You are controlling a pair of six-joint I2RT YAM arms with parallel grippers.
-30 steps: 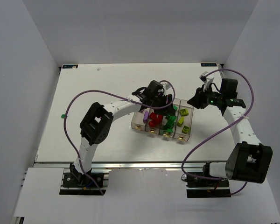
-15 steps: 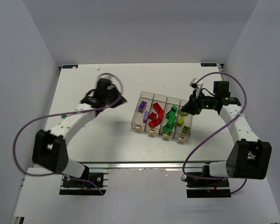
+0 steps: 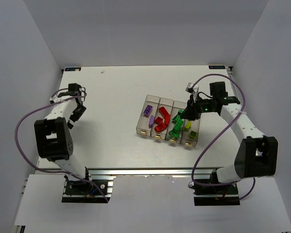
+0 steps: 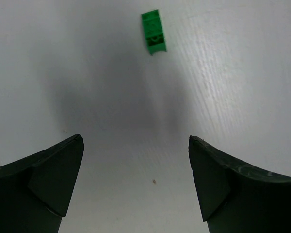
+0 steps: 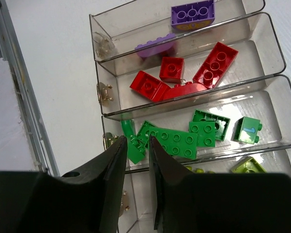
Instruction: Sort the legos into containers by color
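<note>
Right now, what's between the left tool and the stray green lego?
Nothing: only bare table separates the left tool from the green lego, in the left wrist view.

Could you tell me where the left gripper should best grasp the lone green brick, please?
Probably across its long sides, coming straight down: the green brick lies flat and alone on the table, its narrow width roughly in line with the open left gripper.

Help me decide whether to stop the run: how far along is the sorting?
Mostly done: purple, red, green and yellow-green legos sit sorted in the containers. In hand: nothing; the open left gripper hovers near a stray green lego on the table. Left: getting that one into the green bin.
</note>
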